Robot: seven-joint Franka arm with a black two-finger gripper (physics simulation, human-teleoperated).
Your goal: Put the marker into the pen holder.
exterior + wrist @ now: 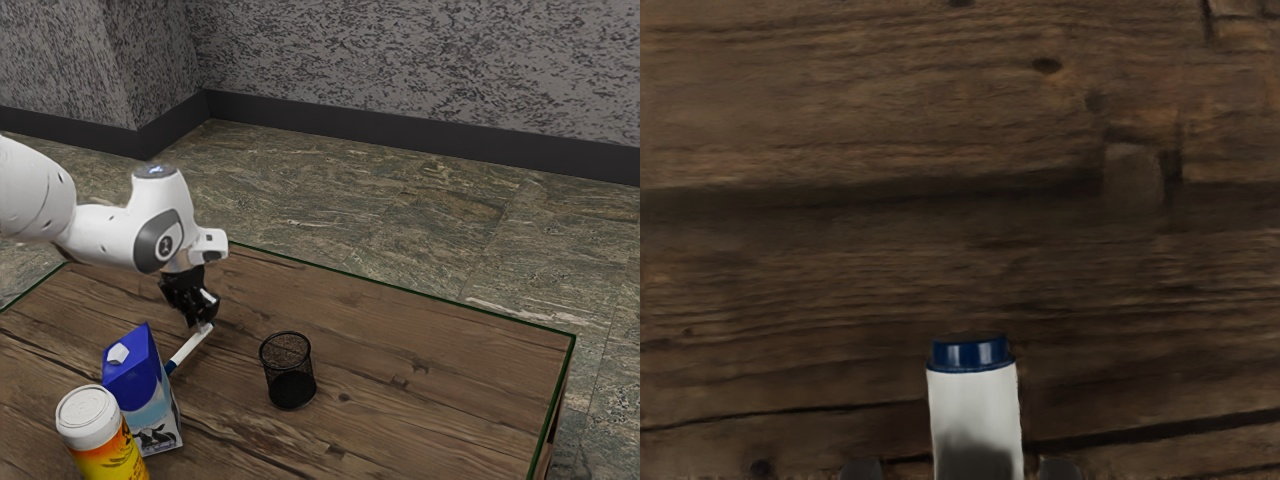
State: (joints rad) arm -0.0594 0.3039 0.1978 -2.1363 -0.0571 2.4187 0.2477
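Marker [188,348] lies on the wooden table [440,400], to the exterior view's left of the pen holder [289,385] — its blue end is near the carton [133,368]. At its far, white end is the gripper [204,320], with fingers [862,469] standing apart — one on each side of the marker, gaps between.
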